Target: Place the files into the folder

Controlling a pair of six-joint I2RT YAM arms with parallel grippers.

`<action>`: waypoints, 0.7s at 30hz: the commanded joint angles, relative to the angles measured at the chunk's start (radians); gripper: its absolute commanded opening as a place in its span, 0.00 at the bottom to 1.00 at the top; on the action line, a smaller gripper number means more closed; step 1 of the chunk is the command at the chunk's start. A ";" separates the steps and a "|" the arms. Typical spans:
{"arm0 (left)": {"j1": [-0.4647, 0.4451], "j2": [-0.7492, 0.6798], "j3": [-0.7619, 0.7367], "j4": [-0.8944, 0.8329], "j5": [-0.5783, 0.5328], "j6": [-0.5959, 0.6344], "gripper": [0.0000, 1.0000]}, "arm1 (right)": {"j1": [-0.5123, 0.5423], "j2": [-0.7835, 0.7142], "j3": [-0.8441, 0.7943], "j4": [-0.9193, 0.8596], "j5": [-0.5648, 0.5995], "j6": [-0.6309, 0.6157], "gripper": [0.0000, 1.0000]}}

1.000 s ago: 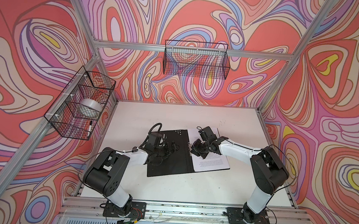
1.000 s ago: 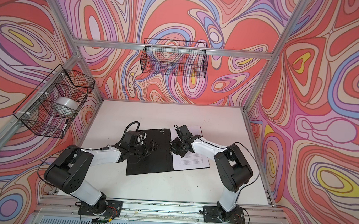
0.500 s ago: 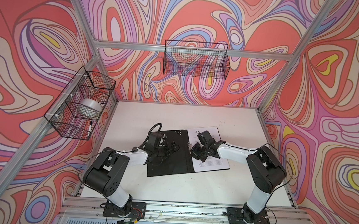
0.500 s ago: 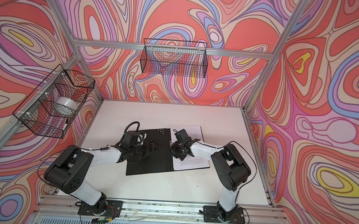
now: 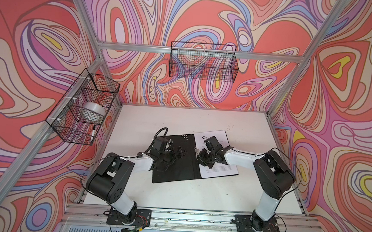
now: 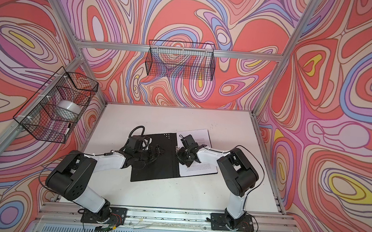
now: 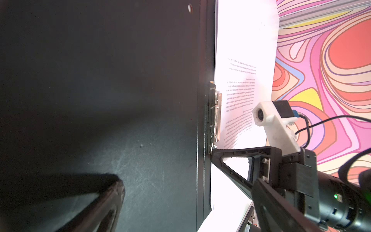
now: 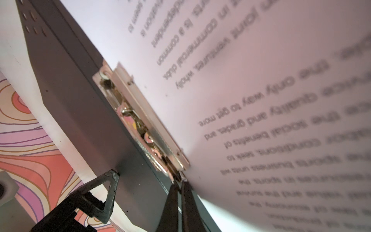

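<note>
The folder (image 5: pixel 172 165) lies open on the white table, black inside faces up. The files (image 5: pixel 220 168), white printed sheets, lie on its right half under a metal clip (image 8: pixel 140 120) beside the spine. My left gripper (image 5: pixel 179 153) is open and low over the left flap (image 7: pixel 100 90), with one fingertip (image 8: pixel 111 178) resting on it. My right gripper (image 5: pixel 198 154) is shut, its tips (image 8: pixel 179 186) at the near end of the clip; the sheets (image 8: pixel 261 90) curve up beside them. In the left wrist view, the right gripper's finger (image 7: pixel 236 158) meets the clip (image 7: pixel 213 118).
A wire basket (image 5: pixel 82 109) on the left wall holds a tape roll (image 5: pixel 92 112) and a marker. Another wire basket (image 5: pixel 203 64) hangs on the back wall. The white table (image 5: pixel 197 200) stretches in front of the folder, with metal frame posts at its corners.
My right gripper has come down a little to the near end of the clip, staying shut. The left arm has not moved.
</note>
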 commanded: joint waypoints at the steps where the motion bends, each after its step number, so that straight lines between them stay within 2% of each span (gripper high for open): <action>1: 0.011 0.073 -0.059 -0.202 -0.076 -0.003 1.00 | 0.007 0.095 -0.060 -0.140 0.086 -0.010 0.00; 9: 0.010 0.070 -0.040 -0.204 -0.045 0.004 1.00 | 0.021 0.042 -0.021 -0.107 0.045 -0.066 0.00; 10: 0.011 0.070 -0.037 -0.202 -0.039 0.003 1.00 | 0.020 0.043 -0.016 -0.109 0.045 -0.077 0.02; 13: 0.009 0.090 -0.032 -0.187 -0.019 -0.003 1.00 | 0.020 0.049 0.007 -0.083 0.021 -0.129 0.19; 21: 0.010 0.065 0.013 -0.244 -0.016 0.008 1.00 | 0.026 -0.013 0.070 -0.042 -0.026 -0.271 0.46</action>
